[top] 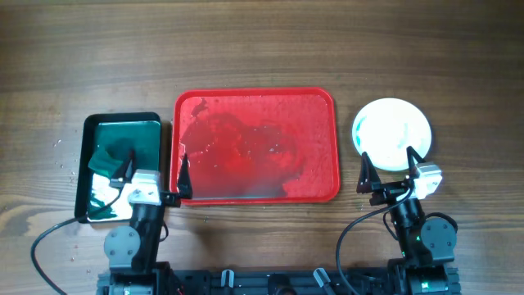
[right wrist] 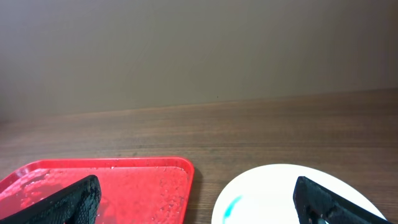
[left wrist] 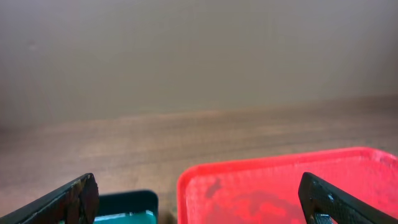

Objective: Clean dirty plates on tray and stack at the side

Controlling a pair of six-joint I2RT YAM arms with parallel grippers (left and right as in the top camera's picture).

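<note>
The red tray [top: 255,146] lies mid-table with no plates on it, only wet smears. A white plate [top: 391,131] with teal smears at its left side rests on the wood to the right of the tray; I cannot tell how many plates are stacked there. My left gripper [top: 155,170] is open and empty over the tray's left front corner. My right gripper [top: 390,170] is open and empty just in front of the plate. The left wrist view shows the tray [left wrist: 280,186] between the open jaws [left wrist: 196,205]. The right wrist view shows the plate [right wrist: 273,193], the tray [right wrist: 124,186] and the open jaws [right wrist: 199,202].
A smaller black tray [top: 121,121] with green contents stands left of the red tray and also shows in the left wrist view [left wrist: 127,200]. Water droplets speckle the wood near its left side. Bare wooden table lies behind the trays.
</note>
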